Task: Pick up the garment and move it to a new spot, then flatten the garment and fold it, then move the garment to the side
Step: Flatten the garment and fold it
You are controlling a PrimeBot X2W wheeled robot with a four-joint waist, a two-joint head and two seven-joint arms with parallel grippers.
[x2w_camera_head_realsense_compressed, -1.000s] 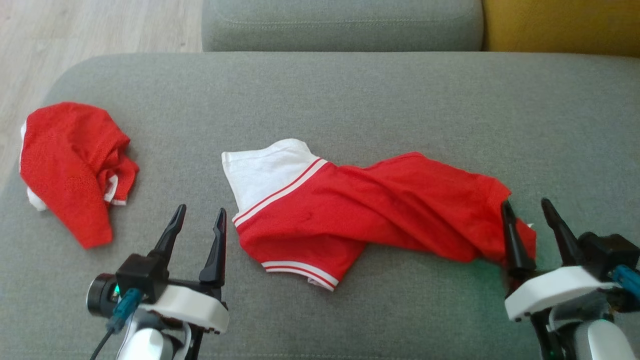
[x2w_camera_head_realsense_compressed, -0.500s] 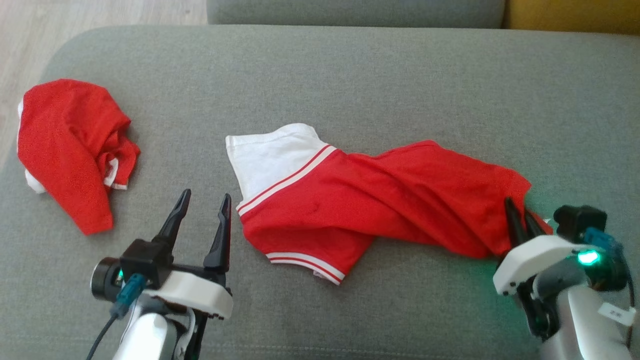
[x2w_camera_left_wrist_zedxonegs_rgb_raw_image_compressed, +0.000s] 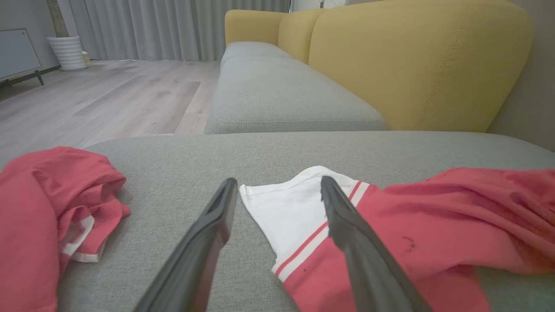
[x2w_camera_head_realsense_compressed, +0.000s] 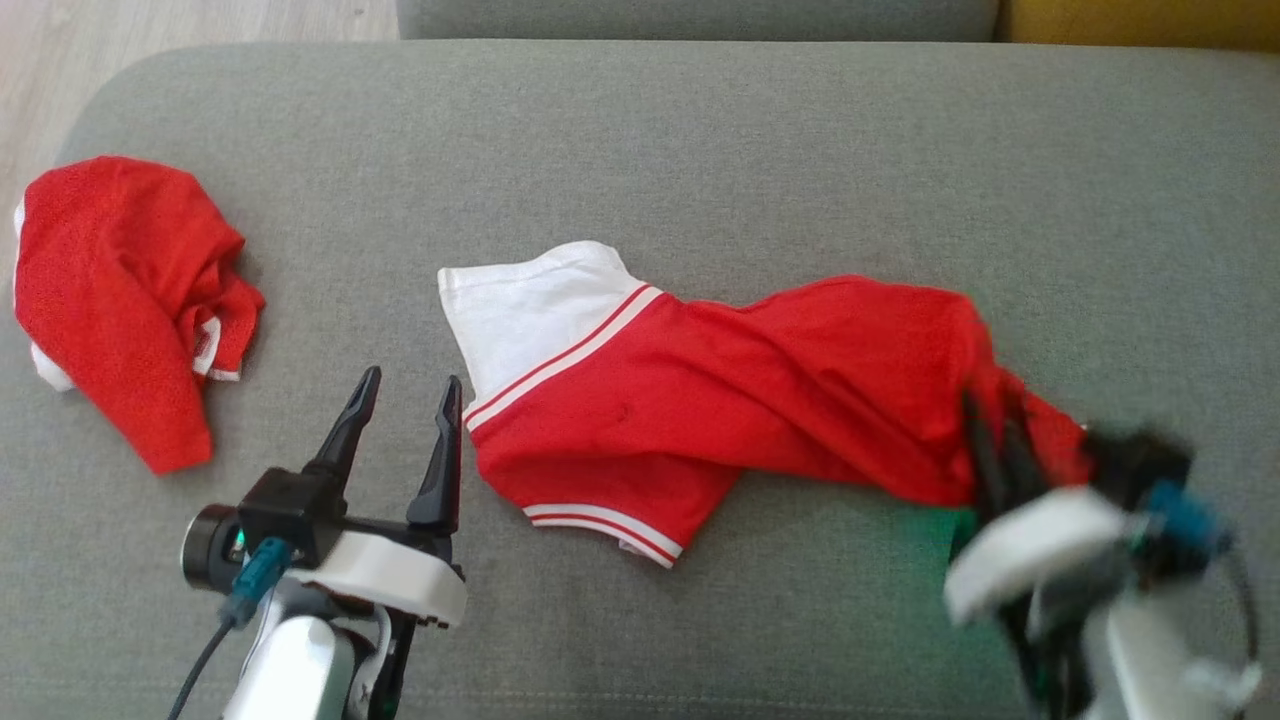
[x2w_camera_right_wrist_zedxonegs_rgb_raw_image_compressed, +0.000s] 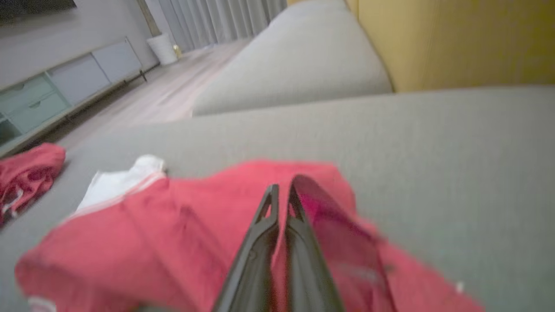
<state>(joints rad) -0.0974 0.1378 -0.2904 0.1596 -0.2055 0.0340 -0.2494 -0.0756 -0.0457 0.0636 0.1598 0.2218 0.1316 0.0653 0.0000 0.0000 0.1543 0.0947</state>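
Where the red and white garment [x2w_camera_head_realsense_compressed: 720,400] lay stretched across the middle of the grey sofa seat [x2w_camera_head_realsense_compressed: 700,150], its right end was bunched up and pinched between the fingers of the right gripper [x2w_camera_head_realsense_compressed: 990,415]. Blur smeared that gripper in the head view, so the grip itself was hard to make out there. The right wrist view, soft as well, showed the two fingers pressed together with red cloth caught between them. The garment's white panel lay at its left end, near the left gripper [x2w_camera_head_realsense_compressed: 412,378], whose fingers stood apart and empty just short of the cloth. The left wrist view looked between those fingers onto the white corner. A crumpled red top [x2w_camera_head_realsense_compressed: 110,290] lay well apart at the seat's left side, cut off by the frame in the left wrist view. That view also took in a yellow backrest [x2w_camera_left_wrist_zedxonegs_rgb_raw_image_compressed: 412,65], a wood floor [x2w_camera_left_wrist_zedxonegs_rgb_raw_image_compressed: 108,95] and grey curtains [x2w_camera_left_wrist_zedxonegs_rgb_raw_image_compressed: 173,26].
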